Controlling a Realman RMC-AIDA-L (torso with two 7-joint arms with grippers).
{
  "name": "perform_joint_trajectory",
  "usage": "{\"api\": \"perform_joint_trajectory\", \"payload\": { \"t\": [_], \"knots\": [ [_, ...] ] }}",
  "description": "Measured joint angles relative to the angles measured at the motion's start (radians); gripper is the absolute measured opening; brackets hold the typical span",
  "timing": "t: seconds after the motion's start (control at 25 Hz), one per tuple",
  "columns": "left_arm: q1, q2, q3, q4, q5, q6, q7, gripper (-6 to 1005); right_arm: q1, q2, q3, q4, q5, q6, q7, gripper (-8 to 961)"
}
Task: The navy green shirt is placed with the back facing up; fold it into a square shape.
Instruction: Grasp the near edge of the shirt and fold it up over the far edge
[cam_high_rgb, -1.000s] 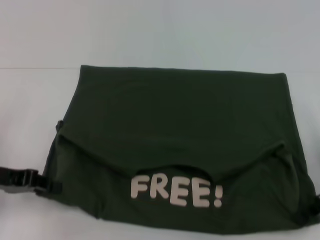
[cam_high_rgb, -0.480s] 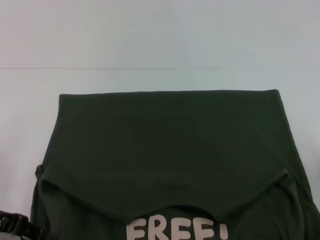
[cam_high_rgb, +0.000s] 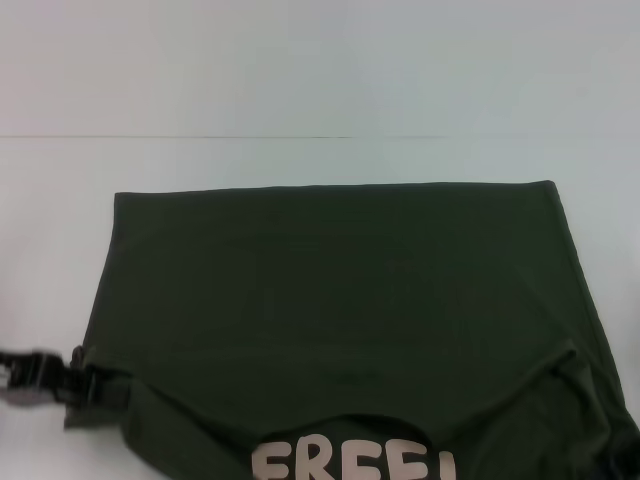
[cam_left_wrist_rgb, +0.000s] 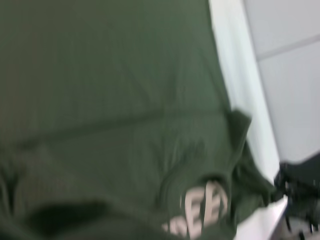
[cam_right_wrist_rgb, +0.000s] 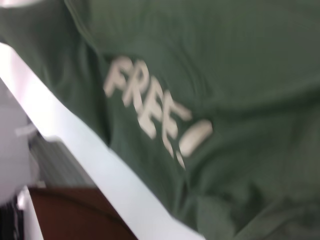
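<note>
Item: navy green shirt (cam_high_rgb: 340, 300), spread across the white table (cam_high_rgb: 300, 90) before you, near edge folded over; pale lettering (cam_high_rgb: 352, 464) cut off at the frame's bottom. Left gripper (cam_high_rgb: 95, 385) at the shirt's left hem, apparently pinching fabric. Right gripper hidden; you cannot tell its jaws.

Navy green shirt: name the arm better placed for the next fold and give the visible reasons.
Left, probably. The left gripper sits at the navy green shirt's near left edge in the head view, by the folded-over flap. The right gripper shows only as a dark sliver at the near right corner.
</note>
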Motion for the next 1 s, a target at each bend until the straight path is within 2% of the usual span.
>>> {"api": "perform_joint_trajectory", "payload": {
  "t": [0.2, 0.32, 0.44, 0.56, 0.64, 0.76, 1.0],
  "knots": [
    [-0.029, 0.004, -0.114, -0.001, -0.020, -0.070, -0.007, 33, 0.004, -0.041, 0.098, 0.020, 0.102, 0.000, 0.008, 38],
    [-0.034, 0.006, -0.170, -0.002, -0.037, -0.151, -0.013, 33, 0.008, -0.062, 0.164, 0.054, 0.151, 0.050, 0.023, 38],
    [-0.033, 0.003, -0.226, -0.002, -0.056, -0.239, -0.014, 33, -0.002, -0.070, 0.232, 0.074, 0.190, 0.145, 0.047, 38],
    [-0.030, -0.006, -0.234, -0.011, -0.103, -0.312, -0.005, 33, -0.011, -0.071, 0.266, 0.115, 0.246, 0.246, 0.052, 39],
    [-0.031, -0.015, -0.231, -0.020, -0.129, -0.362, 0.011, 32, -0.012, -0.066, 0.273, 0.151, 0.298, 0.322, 0.052, 39],
    [-0.039, -0.037, -0.231, -0.025, -0.139, -0.435, 0.034, 32, -0.012, -0.046, 0.273, 0.183, 0.370, 0.434, 0.043, 39],
    [-0.047, -0.103, -0.231, -0.027, -0.190, -0.597, 0.101, 33, -0.007, 0.021, 0.272, 0.185, 0.432, 0.653, 0.007, 40]
  ]
}}
